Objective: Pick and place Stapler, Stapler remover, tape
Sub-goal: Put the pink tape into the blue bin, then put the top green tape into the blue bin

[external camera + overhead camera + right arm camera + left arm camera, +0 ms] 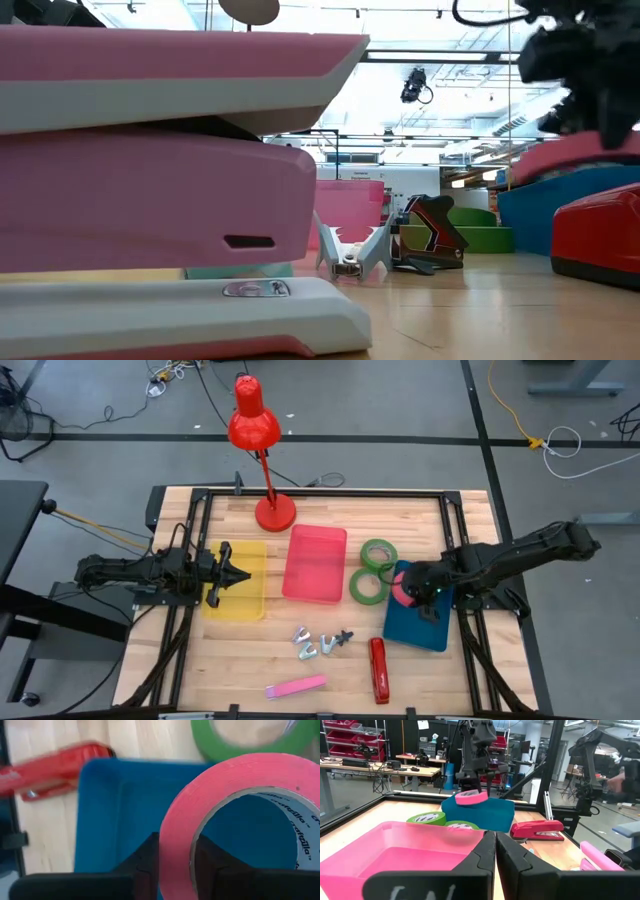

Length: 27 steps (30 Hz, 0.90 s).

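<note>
One pink tape roll [235,815] hangs clamped by its rim in the right end effector [412,587], directly above the blue tray [420,625] at the right of the wooden counter [470,680]. The roll lies flat, its open centre facing down into the tray, so the coming move looks like a short straight lowering and release, with no sideways travel called for. Two green rolls [373,570] lie on the counter just left of the tray, one overlapping the other, nearer the right arm than the left. A red stapler [378,670] lies near the front edge, its long axis running near to far, just left of the tray's near corner. Farther from the front edge than it and the pink stapler [296,686], which lies left to right at the front, sits a small cluster of staple removers [318,643]. The left end effector [240,574] hovers with fingers shut over the yellow tray [235,610] at the left, holding nothing, with the pink tray [314,563] between the two arms. A red desk lamp [258,435] stands at the far edge. Beyond the counter lies a workshop with benches, shelving and another robot arm.
</note>
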Each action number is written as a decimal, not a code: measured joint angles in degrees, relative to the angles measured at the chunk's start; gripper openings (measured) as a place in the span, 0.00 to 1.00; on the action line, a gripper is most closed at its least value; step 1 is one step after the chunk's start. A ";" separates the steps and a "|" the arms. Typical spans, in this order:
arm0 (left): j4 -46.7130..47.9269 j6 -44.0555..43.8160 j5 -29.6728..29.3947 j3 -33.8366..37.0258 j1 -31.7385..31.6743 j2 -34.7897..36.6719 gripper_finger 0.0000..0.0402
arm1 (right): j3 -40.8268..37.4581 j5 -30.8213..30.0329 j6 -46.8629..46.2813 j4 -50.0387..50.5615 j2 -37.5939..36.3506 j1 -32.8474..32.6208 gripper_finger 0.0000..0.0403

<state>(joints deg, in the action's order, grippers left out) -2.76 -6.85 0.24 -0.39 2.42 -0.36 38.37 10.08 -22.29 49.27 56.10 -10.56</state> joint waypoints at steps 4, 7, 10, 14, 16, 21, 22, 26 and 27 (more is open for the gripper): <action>0.02 0.00 0.01 -0.01 0.02 0.02 0.05 | -3.02 0.04 -1.49 -1.50 0.00 -0.94 0.20; 0.01 0.00 0.02 -0.01 0.02 0.01 0.05 | -4.55 0.38 -2.42 -2.44 0.17 -1.00 0.22; 0.00 0.00 0.00 0.00 0.02 0.01 0.05 | -5.97 0.32 -3.02 -3.20 0.20 -1.00 0.24; 0.02 0.00 0.02 0.00 0.02 0.02 0.05 | -6.95 -0.87 -3.69 -4.53 0.20 -1.00 0.30; 0.02 0.00 0.02 -0.01 0.02 0.00 0.05 | -7.01 -2.94 -4.19 -4.67 0.21 -0.99 0.34; 0.01 0.00 0.02 -0.01 0.02 0.00 0.05 | -7.01 -3.58 -3.64 -5.77 0.22 -0.95 0.44; 0.02 0.00 0.00 -0.01 0.02 0.00 0.05 | -7.01 -3.55 -3.62 -5.91 0.22 -0.95 0.46; 0.00 -0.01 -0.01 0.00 0.02 0.00 0.05 | -7.01 -2.15 -3.61 -6.01 0.22 -0.91 0.51; 0.01 0.00 0.02 0.00 0.02 0.01 0.05 | -7.01 -1.88 -3.63 -6.03 0.22 -0.91 0.52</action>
<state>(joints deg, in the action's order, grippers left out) -2.76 -6.85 0.25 -0.39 2.44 -0.35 31.35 8.21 -25.92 43.24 56.31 -11.46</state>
